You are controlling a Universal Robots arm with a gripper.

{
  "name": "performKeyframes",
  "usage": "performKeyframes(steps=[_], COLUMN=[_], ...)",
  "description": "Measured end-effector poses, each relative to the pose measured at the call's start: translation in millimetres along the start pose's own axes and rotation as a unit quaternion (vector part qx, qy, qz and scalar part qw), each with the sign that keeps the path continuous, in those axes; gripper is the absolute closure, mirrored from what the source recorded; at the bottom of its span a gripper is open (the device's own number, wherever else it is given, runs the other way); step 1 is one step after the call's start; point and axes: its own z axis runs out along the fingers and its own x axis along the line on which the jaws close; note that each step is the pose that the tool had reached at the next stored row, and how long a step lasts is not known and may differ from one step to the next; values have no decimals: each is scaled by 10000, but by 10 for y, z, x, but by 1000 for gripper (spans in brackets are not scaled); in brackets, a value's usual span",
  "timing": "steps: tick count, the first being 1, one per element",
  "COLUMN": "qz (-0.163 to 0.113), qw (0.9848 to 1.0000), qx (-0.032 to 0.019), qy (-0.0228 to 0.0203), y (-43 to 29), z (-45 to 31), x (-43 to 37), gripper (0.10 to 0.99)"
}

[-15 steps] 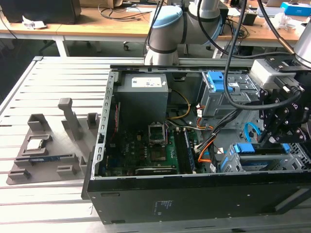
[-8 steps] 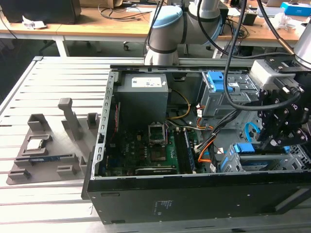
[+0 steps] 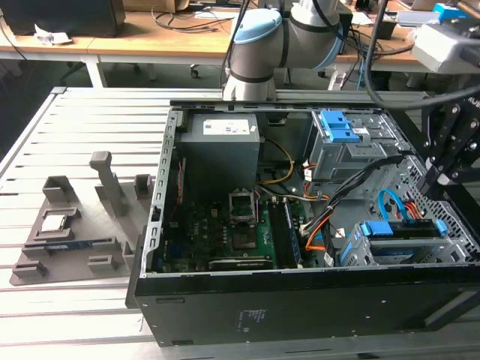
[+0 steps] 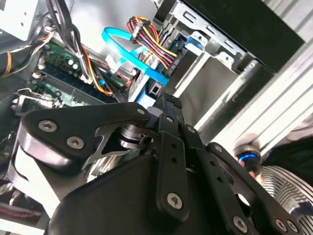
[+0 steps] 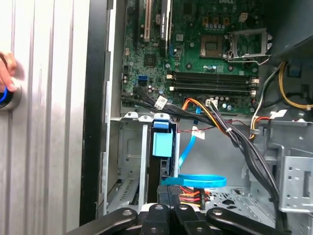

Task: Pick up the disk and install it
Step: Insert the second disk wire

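One disk (image 3: 399, 229) sits in the drive bay (image 3: 360, 251) at the open computer case's (image 3: 300, 300) front corner, the gripper (image 3: 431, 191) just above it, shut and empty, so any push should stay square to the bay.

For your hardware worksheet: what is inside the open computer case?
Inside the computer case: a green motherboard, grey power supply, bundled cables and the disk in its bay. Whatever lies beneath the cables is covered.
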Motion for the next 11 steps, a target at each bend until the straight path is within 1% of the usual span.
performKeyframes(steps=[2,11], qz=[0,0], qw=[10000,10000], qx=[0,0], qy=[-1,-1], y=[0,0], z=[-59,-67], x=[3,4], gripper=[980,980])
